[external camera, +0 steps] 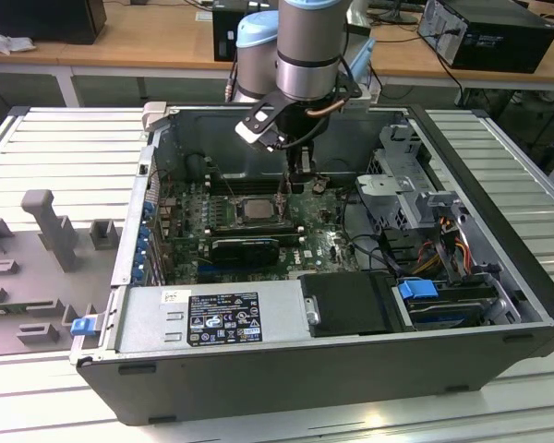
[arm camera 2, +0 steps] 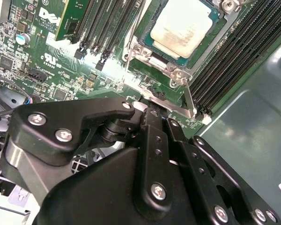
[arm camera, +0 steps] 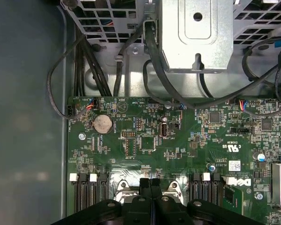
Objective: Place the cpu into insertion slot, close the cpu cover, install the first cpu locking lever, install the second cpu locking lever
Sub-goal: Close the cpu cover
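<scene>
The cpu (arm camera 2: pixel 185 26), a pale silvery square chip, lies flat in the insertion slot (external camera: pixel 226 212) on the green board; in the exterior view the cpu (external camera: pixel 256 209) sits mid-board. The silvery cpu cover (arm camera 2: pixel 143 50) lies down around the chip. A thin metal locking lever (arm camera 2: pixel 189 96) runs along the socket's edge to a silvery bar just under my fingertips. My gripper (arm camera: pixel 150 183) is shut, fingers pressed together, right at that socket edge. The lever is not between the fingers. In the exterior view the gripper (external camera: pixel 300 180) hangs beside the socket, toward that view's right.
Long black memory slots (arm camera 2: pixel 107 28) flank the socket on both sides. A black card (external camera: pixel 245 249) lies nearer the power supply (external camera: pixel 208 318). A metal drive cage (external camera: pixel 402 189) and black cables (arm camera: pixel 154 79) stand at the exterior view's right. Case walls (external camera: pixel 286 129) enclose the board.
</scene>
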Available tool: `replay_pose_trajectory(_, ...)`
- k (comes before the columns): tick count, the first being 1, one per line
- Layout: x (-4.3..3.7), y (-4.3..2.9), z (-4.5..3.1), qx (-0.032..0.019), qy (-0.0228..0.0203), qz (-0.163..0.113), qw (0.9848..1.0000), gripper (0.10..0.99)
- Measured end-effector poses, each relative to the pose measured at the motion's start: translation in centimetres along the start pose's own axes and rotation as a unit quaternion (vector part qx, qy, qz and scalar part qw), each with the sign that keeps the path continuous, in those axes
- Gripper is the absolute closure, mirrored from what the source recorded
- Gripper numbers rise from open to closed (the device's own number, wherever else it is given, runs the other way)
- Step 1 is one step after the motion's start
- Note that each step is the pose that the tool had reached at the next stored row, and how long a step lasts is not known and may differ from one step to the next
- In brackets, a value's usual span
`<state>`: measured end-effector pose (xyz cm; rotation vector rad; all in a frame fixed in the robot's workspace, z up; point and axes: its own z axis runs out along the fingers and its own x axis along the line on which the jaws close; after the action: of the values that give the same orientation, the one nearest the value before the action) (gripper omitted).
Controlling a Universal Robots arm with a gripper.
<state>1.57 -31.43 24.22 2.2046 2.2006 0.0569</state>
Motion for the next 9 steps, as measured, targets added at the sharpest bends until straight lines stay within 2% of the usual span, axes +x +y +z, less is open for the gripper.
replay_pose_trajectory(9,0.00,-0.34,-0.02,0.0000,0.0000,0.000,1.0000,0.980)
